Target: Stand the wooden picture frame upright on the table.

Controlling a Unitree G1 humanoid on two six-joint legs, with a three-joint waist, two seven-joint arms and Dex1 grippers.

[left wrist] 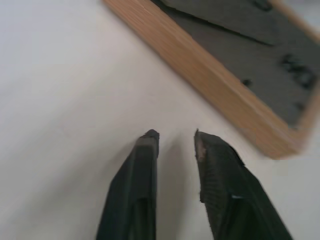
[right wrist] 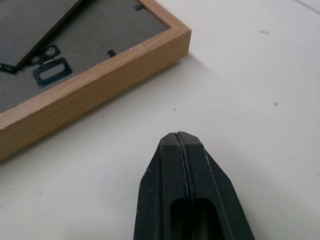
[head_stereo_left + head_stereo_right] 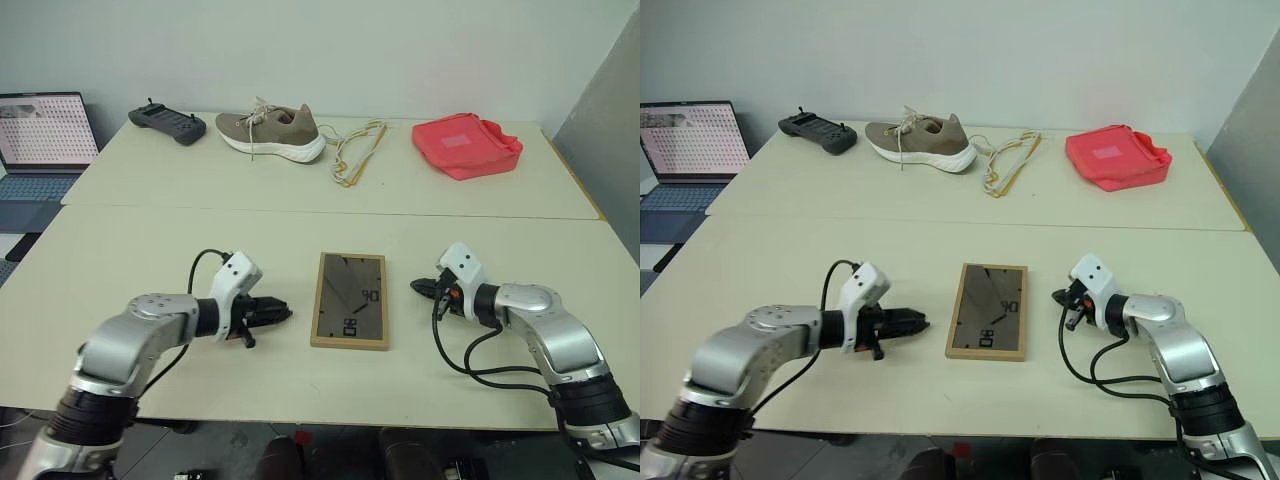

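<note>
Left tool (image 1: 175,137) parted beside flat rectangular light-wood frame (image 3: 350,300).

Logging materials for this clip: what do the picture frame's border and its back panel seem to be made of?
The wooden picture frame has a border that looks like light, matte wood, with faint grain along its side. Its back panel looks like dark, dull fibreboard or card, slightly fuzzy in texture; which one I cannot tell.

Two black gripper fingers (image 1: 222,185) stand slightly parted over the cream table (image 1: 65,90), near the light-wood picture frame (image 1: 210,85) with its dark back up
</note>
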